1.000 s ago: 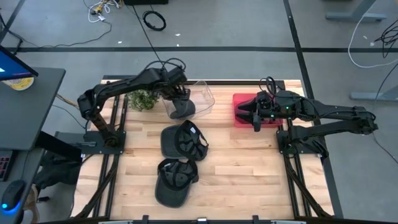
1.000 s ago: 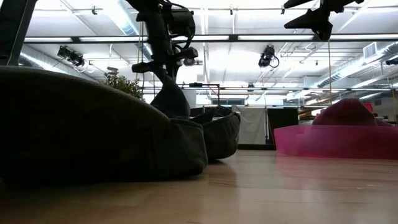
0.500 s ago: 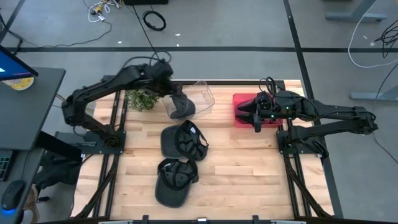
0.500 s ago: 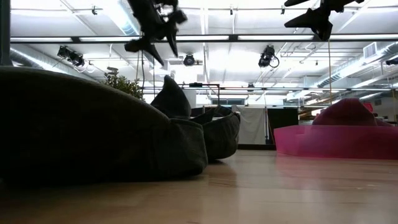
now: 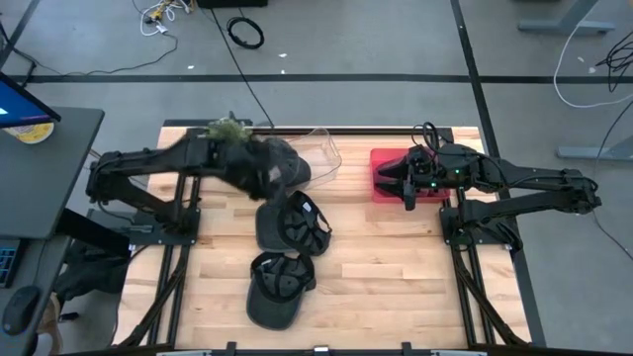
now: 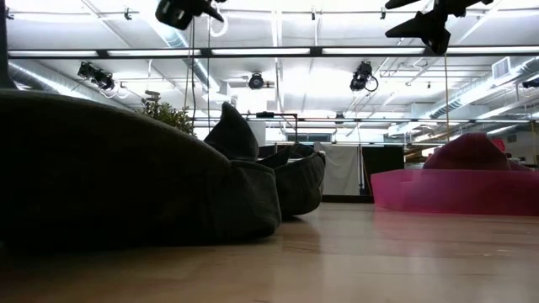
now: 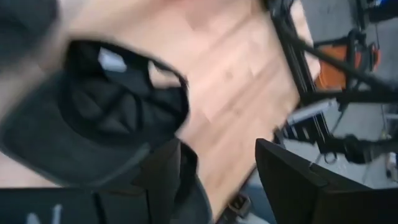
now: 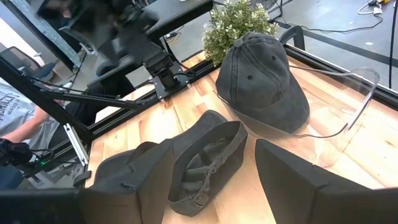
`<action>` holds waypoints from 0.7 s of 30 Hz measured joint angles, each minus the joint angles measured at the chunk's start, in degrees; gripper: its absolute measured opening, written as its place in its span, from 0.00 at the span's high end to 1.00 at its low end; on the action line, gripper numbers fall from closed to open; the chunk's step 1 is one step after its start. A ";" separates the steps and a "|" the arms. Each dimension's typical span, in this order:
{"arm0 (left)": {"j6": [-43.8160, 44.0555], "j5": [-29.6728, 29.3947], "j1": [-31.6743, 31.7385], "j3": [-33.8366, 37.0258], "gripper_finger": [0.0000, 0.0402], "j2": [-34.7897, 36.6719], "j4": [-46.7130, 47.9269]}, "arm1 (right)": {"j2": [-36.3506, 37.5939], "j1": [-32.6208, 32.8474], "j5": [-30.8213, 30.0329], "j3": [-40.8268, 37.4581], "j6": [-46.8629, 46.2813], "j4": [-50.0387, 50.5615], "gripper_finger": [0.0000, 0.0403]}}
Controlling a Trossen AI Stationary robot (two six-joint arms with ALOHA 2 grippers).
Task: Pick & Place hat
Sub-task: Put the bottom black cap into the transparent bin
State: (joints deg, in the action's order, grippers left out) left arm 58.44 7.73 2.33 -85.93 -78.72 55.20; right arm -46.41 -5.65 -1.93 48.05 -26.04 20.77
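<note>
Since releasing, left end effector (image 5: 259, 178) retracts, fingers apart, empty; I centre it over the next hat (image 5: 292, 223) before descending.

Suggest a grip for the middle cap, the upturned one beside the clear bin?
Probably pinch the raised rim of the upturned cap from straight above, one finger inside the open crown, one outside. It lies opening-up, so the thin edge stands exposed; the left gripper is nearest.

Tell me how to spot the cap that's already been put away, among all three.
Find the clear plastic tray at the far edge of the wooden table, beside the small green plant. The cap in the tray sits crown up, dome showing, while the two caps on bare wood lie upside down, insides showing.
</note>
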 joint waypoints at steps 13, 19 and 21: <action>24.12 -1.89 -15.50 0.06 0.43 -5.85 2.54 | -0.04 0.02 2.15 0.00 1.55 1.69 0.43; 36.03 -5.09 -22.95 0.07 0.42 -10.40 5.85 | -0.04 0.02 3.11 0.00 2.73 4.54 0.43; 41.21 -5.11 -25.92 0.07 0.42 -12.08 8.18 | -0.04 0.02 3.93 0.00 2.60 4.88 0.43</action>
State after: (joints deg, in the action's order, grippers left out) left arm 99.65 2.62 -23.59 -85.86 -90.80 63.38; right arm -46.46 -5.63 2.00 48.05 -23.45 25.65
